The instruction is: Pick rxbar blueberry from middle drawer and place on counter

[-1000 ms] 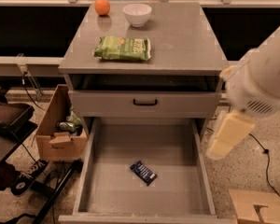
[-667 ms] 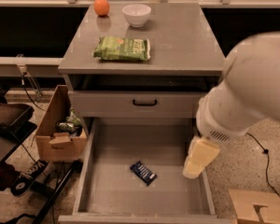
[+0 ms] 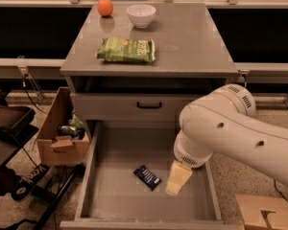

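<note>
The rxbar blueberry (image 3: 147, 177), a small dark blue bar with white print, lies flat on the floor of the open middle drawer (image 3: 115, 176), near its centre. My gripper (image 3: 176, 181) hangs over the drawer's right part, just right of the bar and apart from it, at the end of the white arm (image 3: 235, 133) reaching in from the right. The grey counter (image 3: 182, 37) tops the cabinet above the drawer.
On the counter lie a green chip bag (image 3: 126, 50), a white bowl (image 3: 141, 14) and an orange (image 3: 104, 6). A partly open drawer with black handle (image 3: 149, 105) sits above the open drawer. A cardboard box (image 3: 60, 133) stands at left, a wooden box (image 3: 266, 213) at lower right.
The arm has swung in from the right over the drawer, and the gripper has come down and left to just beside the bar. The bar has not moved.
</note>
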`<state>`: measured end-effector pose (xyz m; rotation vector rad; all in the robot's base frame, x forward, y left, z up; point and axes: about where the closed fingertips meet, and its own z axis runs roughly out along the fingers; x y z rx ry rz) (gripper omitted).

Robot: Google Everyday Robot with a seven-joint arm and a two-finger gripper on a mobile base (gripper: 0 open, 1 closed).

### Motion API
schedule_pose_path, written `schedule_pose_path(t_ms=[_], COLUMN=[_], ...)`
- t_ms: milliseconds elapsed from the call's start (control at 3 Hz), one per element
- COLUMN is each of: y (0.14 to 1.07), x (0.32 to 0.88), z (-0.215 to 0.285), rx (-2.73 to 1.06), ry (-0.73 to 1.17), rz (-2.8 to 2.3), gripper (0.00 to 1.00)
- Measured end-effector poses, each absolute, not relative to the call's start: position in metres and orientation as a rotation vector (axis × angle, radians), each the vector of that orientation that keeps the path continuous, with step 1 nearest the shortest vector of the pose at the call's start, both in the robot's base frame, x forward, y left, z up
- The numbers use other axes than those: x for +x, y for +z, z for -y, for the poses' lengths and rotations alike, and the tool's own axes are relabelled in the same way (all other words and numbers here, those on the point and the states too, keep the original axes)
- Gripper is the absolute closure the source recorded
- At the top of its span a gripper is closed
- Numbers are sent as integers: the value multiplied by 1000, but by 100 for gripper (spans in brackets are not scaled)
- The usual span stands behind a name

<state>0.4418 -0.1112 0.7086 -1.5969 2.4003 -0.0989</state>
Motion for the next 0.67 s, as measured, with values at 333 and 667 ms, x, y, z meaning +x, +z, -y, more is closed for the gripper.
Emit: schedule_pose_path(t_ms=[333, 667], y=[706, 642], x=[442, 440], z=[110, 87], rx=[-1598, -1592], ry=[-94, 12], rz=[-2400, -2402], gripper=[0, 0])
